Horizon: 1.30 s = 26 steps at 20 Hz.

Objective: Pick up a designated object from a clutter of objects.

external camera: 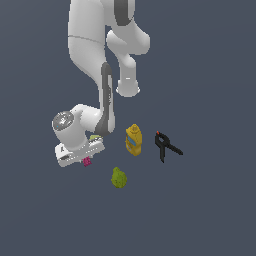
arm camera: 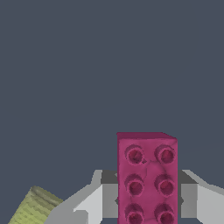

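Observation:
The small magenta-pink studded brick [arm camera: 147, 175] stands between my two fingers in the wrist view, and both finger pads [arm camera: 109, 192] touch its sides. In the exterior view the brick [external camera: 87, 161] peeks out just under the white hand, left of the other items. My gripper [external camera: 85, 159] is low over the floor and shut on the brick; it also shows in the wrist view [arm camera: 148, 205]. I cannot tell whether the brick is off the floor. The tiny yellow piece is hidden.
A yellow bottle [external camera: 133, 140] lies to the exterior view's right of the hand. A black clamp with a red tip [external camera: 166, 145] lies further right. A green pear-like fruit [external camera: 119, 177] is nearer the front. A pale green pad [arm camera: 33, 208] lies beside the fingers.

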{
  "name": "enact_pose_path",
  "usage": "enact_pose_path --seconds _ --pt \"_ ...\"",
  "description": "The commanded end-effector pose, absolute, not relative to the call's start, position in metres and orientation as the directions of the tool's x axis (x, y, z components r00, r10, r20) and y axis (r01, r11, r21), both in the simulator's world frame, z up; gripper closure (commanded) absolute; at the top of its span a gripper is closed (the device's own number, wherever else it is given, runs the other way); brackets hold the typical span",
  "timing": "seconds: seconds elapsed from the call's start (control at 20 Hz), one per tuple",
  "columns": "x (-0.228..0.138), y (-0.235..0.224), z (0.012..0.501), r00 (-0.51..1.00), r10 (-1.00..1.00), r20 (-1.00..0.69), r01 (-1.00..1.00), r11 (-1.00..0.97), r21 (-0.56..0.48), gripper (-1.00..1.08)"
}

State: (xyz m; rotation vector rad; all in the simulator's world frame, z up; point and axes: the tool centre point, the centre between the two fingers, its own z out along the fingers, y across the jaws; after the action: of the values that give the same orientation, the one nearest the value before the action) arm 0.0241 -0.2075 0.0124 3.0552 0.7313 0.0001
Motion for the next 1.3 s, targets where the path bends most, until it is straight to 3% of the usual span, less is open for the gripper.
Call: enact_pose_path --seconds 0.0,0.65,1.25 --pt "0.024 -0.207 0.012 0.891 0.453 0.0 0.453 -0.891 0.0 1.08" --pt "0.024 -0.194 0.026 0.892 0.453 0.0 0.453 -0.892 0.0 1.08" --pt "0.026 -0.118 0.105 0.892 0.453 0.0 0.453 -0.892 0.0 1.08"
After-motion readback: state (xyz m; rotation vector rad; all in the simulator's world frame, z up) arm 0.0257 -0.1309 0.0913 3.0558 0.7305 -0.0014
